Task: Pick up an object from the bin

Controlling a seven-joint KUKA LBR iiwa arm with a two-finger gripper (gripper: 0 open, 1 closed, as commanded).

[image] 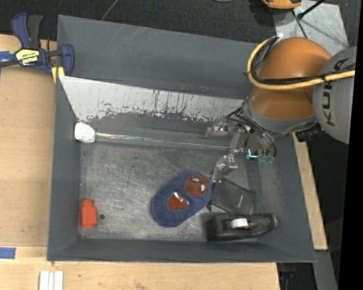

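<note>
My gripper (225,165) hangs in the right part of the bin, just above and to the right of a blue slipper-like soft thing (164,210) with two red patches. The slipper lies at the bin's middle front, and its upper end is right below the gripper's tip. A dark flat piece (233,198) lies directly under the gripper, to the right of the slipper. In front of that, a black tape dispenser (241,225) with a white roll rests against the bin's front wall.
An orange block (88,214) sits in the front left corner. A white crumpled lump (85,132) lies at the back left by the wall. The arm's orange dome hangs over the bin's back right corner.
</note>
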